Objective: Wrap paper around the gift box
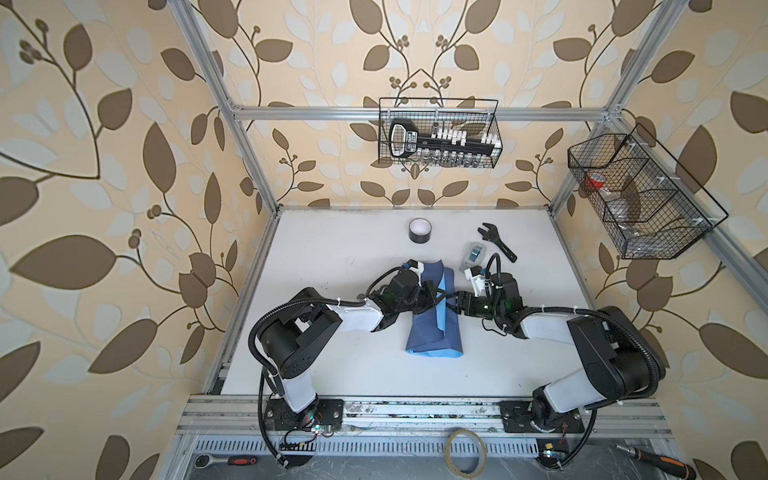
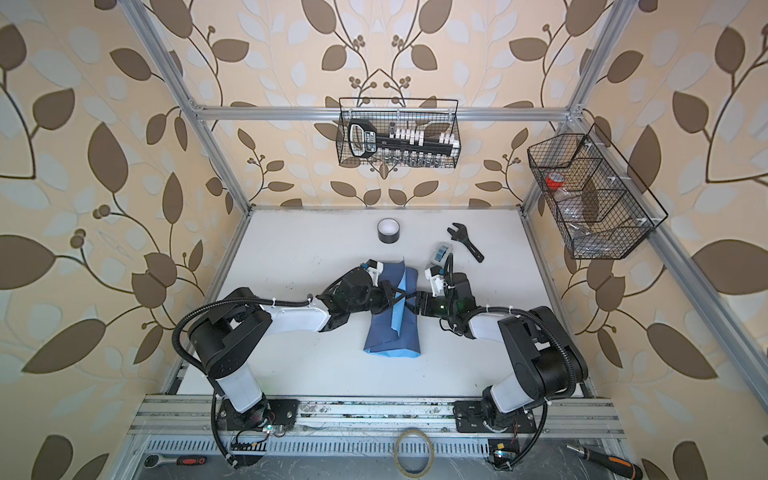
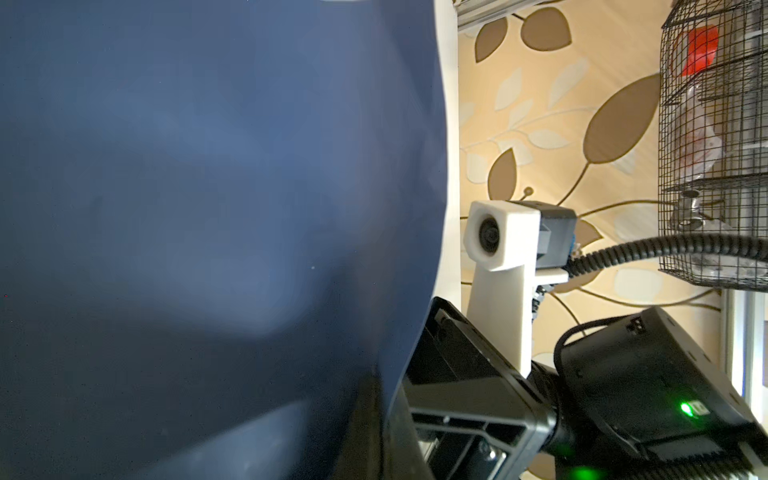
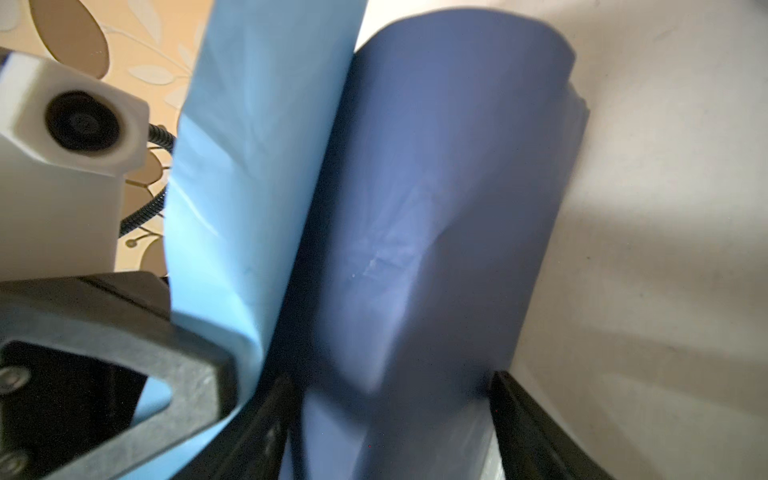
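The paper (image 1: 432, 332) (image 2: 390, 332) lies mid-table, folded into a long bundle with its darker blue face out. The gift box is hidden under it. A loose flap stands up along the bundle's top and shows its light blue face (image 4: 249, 166). My left gripper (image 1: 438, 291) (image 2: 392, 293) reaches in from the left and is shut on that flap. Dark paper (image 3: 208, 208) fills most of the left wrist view, pinched at the gripper (image 3: 374, 424). My right gripper (image 1: 451, 307) (image 4: 390, 415) comes from the right, its two fingers against both sides of the wrapped bundle (image 4: 436, 208).
A black tape roll (image 1: 419, 230), a black wrench (image 1: 496, 241) and a small clear case (image 1: 473, 257) lie behind the bundle. Wire baskets hang at the back (image 1: 440, 133) and on the right (image 1: 640, 195). A tape ring (image 1: 465, 451) lies at the front.
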